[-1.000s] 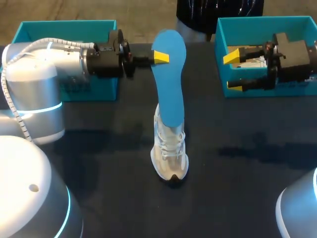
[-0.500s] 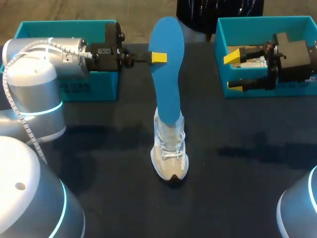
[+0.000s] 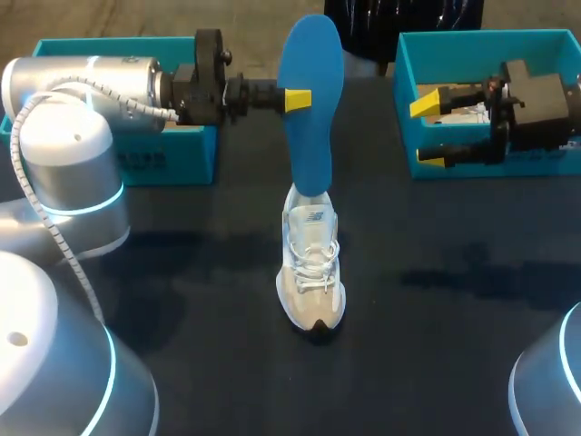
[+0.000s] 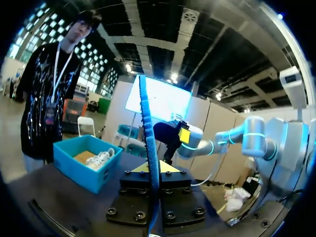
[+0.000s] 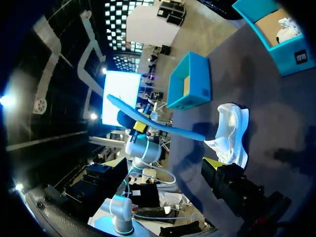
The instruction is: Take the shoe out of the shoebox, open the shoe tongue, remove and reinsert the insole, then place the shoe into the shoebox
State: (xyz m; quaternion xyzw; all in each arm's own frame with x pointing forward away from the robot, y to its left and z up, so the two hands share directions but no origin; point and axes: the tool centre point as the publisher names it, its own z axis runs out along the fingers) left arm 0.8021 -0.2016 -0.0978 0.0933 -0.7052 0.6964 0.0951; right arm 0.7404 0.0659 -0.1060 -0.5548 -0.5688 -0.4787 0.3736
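Head view: left gripper point(image 3: 300, 98) pinches the blue insole point(image 3: 313, 54) upright, lower end at the shoe point(image 3: 311, 272) on the table point(image 3: 454, 318).
A straight upward lift should clear the collar; right gripper point(image 3: 428, 132) hangs spread.

- The insole point(image 3: 311, 100) was plain bright blue.
- The shoe point(image 3: 311, 272) was white and pale grey, with white laces and a dark toe tip.
- The left box point(image 3: 172, 159) and right box point(image 3: 472, 45) were teal.
- The bench point(image 3: 436, 318) was dark navy.
- The left end effector point(image 3: 297, 98) and right end effector point(image 3: 427, 133) were black with yellow tips.
- The left arm point(image 3: 64, 154) was silver with a glowing cyan ring.
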